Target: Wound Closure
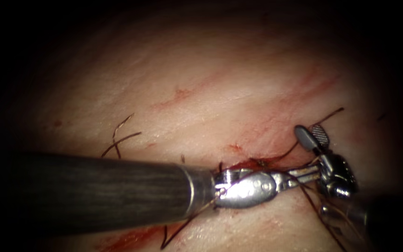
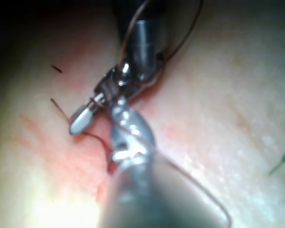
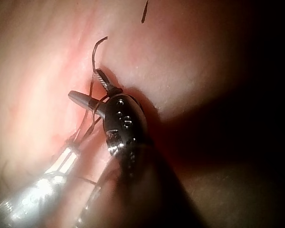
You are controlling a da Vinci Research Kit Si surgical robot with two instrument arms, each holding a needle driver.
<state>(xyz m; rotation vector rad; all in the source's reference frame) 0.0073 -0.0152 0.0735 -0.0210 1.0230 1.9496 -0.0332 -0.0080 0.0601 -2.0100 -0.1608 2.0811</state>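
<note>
The cut (image 1: pixel 244 163) in the tissue (image 1: pixel 201 93) lies just above my left tool's wrist, with red fluid on it. My left tool (image 1: pixel 304 172) reaches in from the left, across the cut to the right side. Its thin jaws are shut on the thread (image 1: pixel 304 189) close to the right tool's wrist. My right tool (image 1: pixel 309 130) rises from the lower right with its jaws open, and a strand of thread (image 1: pixel 332 113) runs between them towards the cut. The right wrist view has those open jaws (image 3: pixel 85 85) astride a strand, with the left jaws (image 3: pixel 65 160) nearby.
Cut ends of thread (image 1: pixel 120 137) lie on the tissue left of the cut. More thread (image 1: pixel 173 235) trails under the left shaft, beside a smear of red fluid (image 1: pixel 127 240). A loop of thread (image 2: pixel 199 190) drapes over the left shaft.
</note>
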